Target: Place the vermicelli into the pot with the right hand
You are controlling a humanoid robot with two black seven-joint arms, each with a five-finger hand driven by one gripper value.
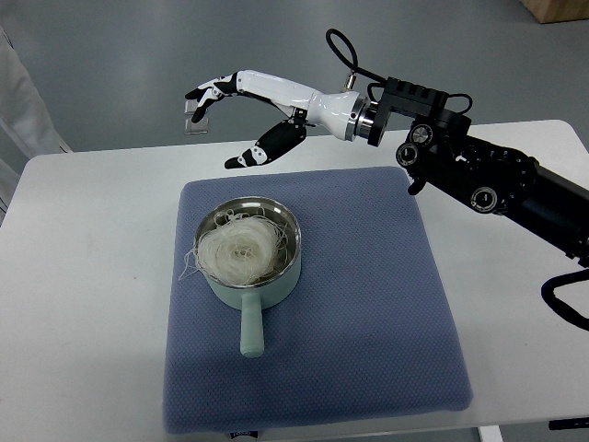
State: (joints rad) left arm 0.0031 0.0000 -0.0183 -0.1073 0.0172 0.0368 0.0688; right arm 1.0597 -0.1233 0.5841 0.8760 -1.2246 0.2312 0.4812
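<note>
A pale green pot (281,276) with a steel inside and a short handle (250,333) stands on the blue mat, left of the middle. A white nest of vermicelli (236,252) lies in the pot, with loose strands hanging over its left rim. My right hand (225,124) is raised beyond the far edge of the mat, above and behind the pot. Its fingers are spread and hold nothing. Its black arm (479,180) comes in from the right edge.
A blue mat (368,304) covers the middle of the white table (83,276). Grey floor lies beyond the table's far edge. A pale object shows at the left edge (18,101).
</note>
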